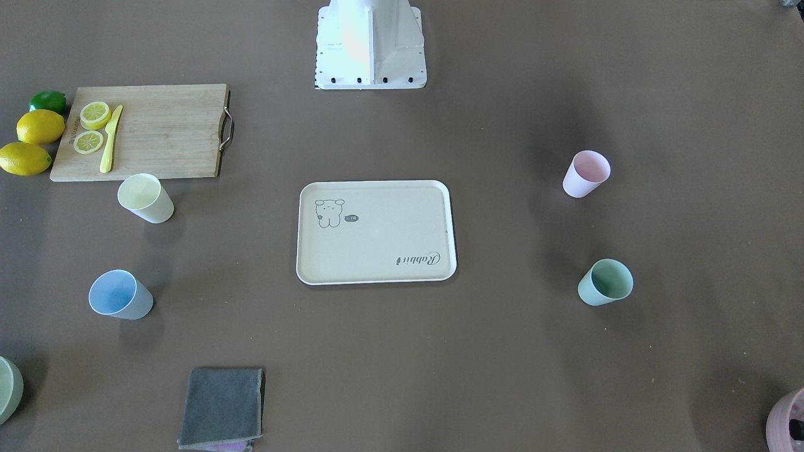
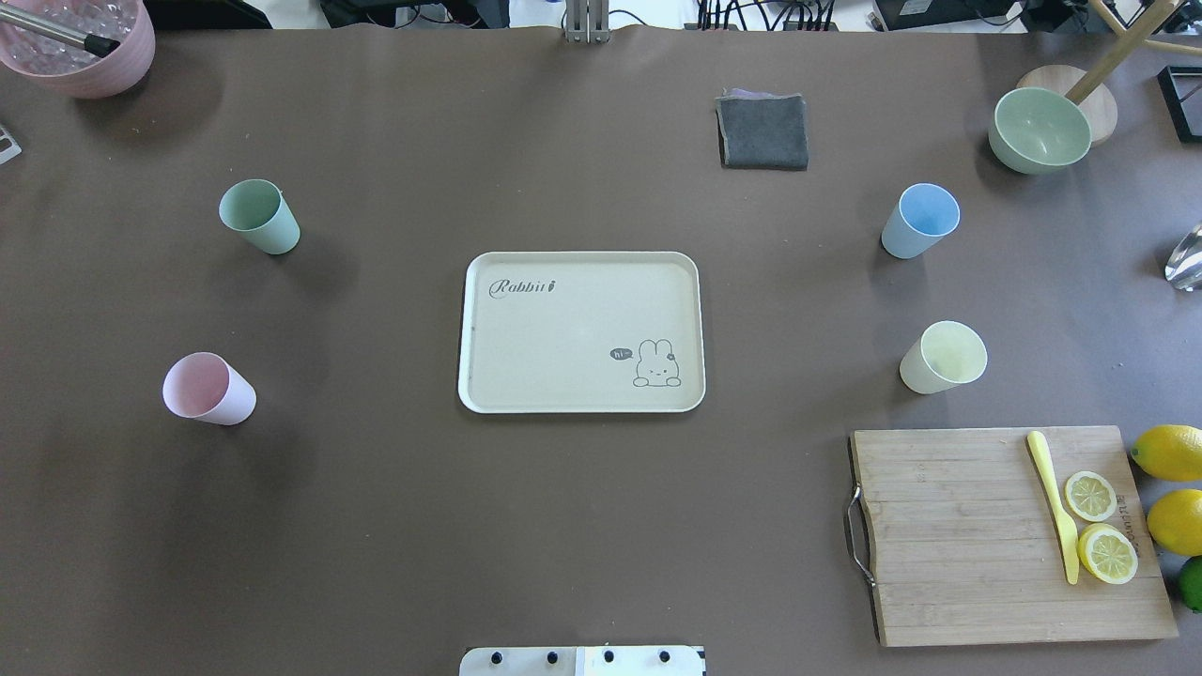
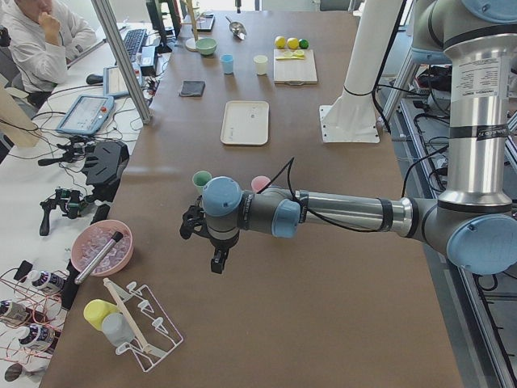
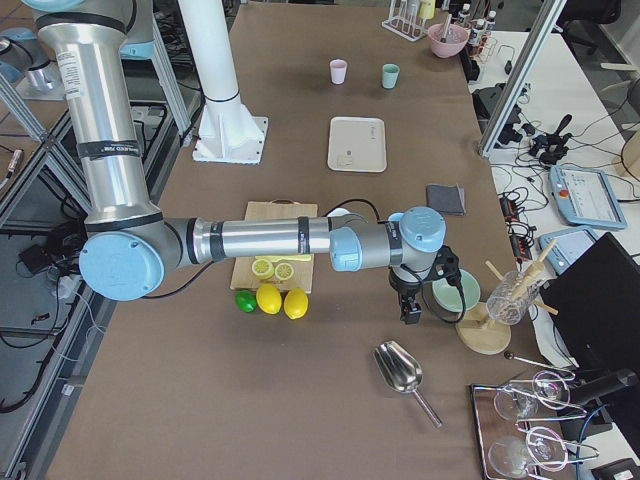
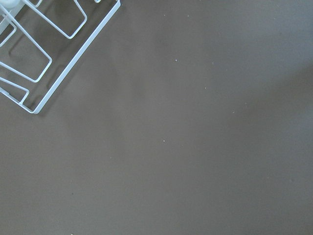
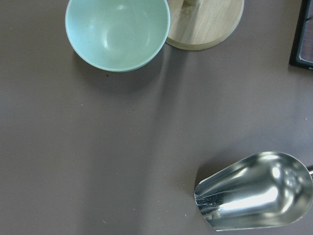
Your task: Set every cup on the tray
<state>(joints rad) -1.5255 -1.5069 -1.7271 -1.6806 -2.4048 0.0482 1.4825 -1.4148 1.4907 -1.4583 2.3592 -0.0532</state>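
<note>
The cream tray (image 2: 582,331) lies in the middle of the table with nothing on it. Four cups stand upright on the table around it. The mint green cup (image 2: 259,217) and the pink cup (image 2: 207,389) are on the left. The light blue cup (image 2: 920,221) and the pale yellow cup (image 2: 943,357) are on the right. My left gripper (image 3: 216,260) hangs over the table's left end, beyond the green and pink cups. My right gripper (image 4: 409,310) hangs over the right end, beside the green bowl. I cannot tell whether either is open or shut.
A wooden cutting board (image 2: 1005,535) with lemon slices and a yellow knife lies at the near right, with whole lemons (image 2: 1169,453) beside it. There are also a grey cloth (image 2: 762,131), a green bowl (image 2: 1039,129), a pink pot (image 2: 80,42), a metal scoop (image 6: 254,196) and a white wire rack (image 5: 44,54).
</note>
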